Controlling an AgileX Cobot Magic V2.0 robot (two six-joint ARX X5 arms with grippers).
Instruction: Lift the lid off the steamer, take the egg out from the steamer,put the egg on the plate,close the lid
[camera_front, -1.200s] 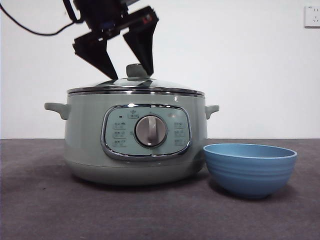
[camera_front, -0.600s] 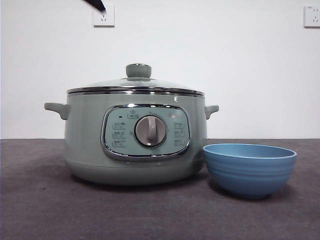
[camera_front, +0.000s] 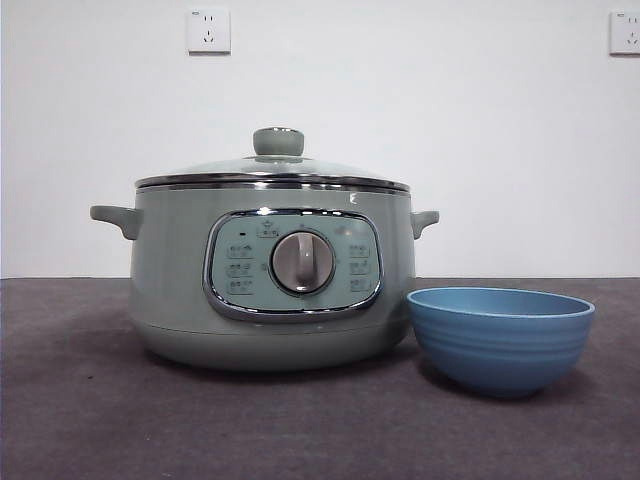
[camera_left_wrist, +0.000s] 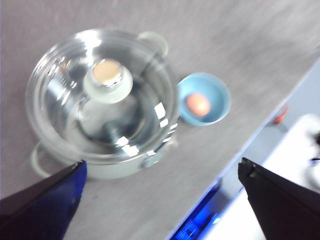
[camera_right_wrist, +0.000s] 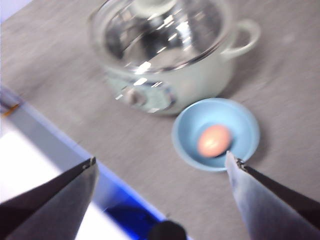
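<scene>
Now the lid (camera_front: 272, 170) sits closed on the steamer (camera_front: 180, 290), its sage knob (camera_front: 278, 141) upright at the centre. Just right of the pot, close beside its base, stands the plate (camera_front: 500, 340) — a blue ribbed bowl — and the wrist views show the egg (camera_right_wrist: 214, 140) lying inside it. Both arms hang high above the grey table (camera_front: 80, 420): the left gripper (camera_left_wrist: 160, 200) has its jaws spread wide and empty, and the right gripper (camera_right_wrist: 160, 185) likewise — released, grasping nothing.
</scene>
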